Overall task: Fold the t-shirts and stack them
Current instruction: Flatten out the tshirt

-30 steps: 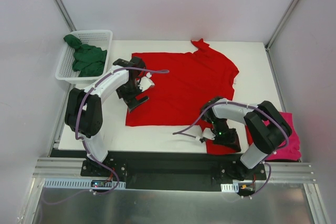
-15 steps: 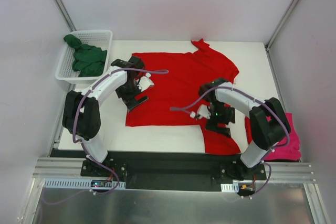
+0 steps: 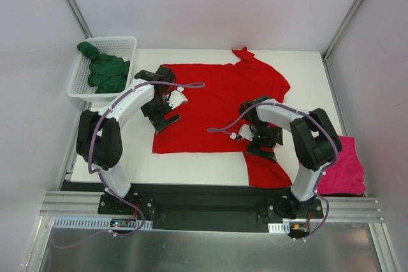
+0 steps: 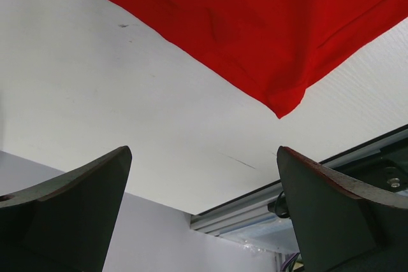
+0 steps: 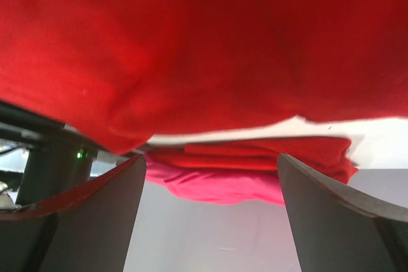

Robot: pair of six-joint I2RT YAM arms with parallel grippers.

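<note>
Grippers gape wide, nothing held that I see. My left gripper hangs by red t-shirt left edge, right gripper over its near-right part.

The left arm and right arm have white shells on the links and bulky black joints. A thin purple cable loops along each, with a small white block by each wrist. A green light glows on the right wrist. The left gripper and right gripper carry dark grey, matte, wedge-shaped fingers. The bases are black.
</note>
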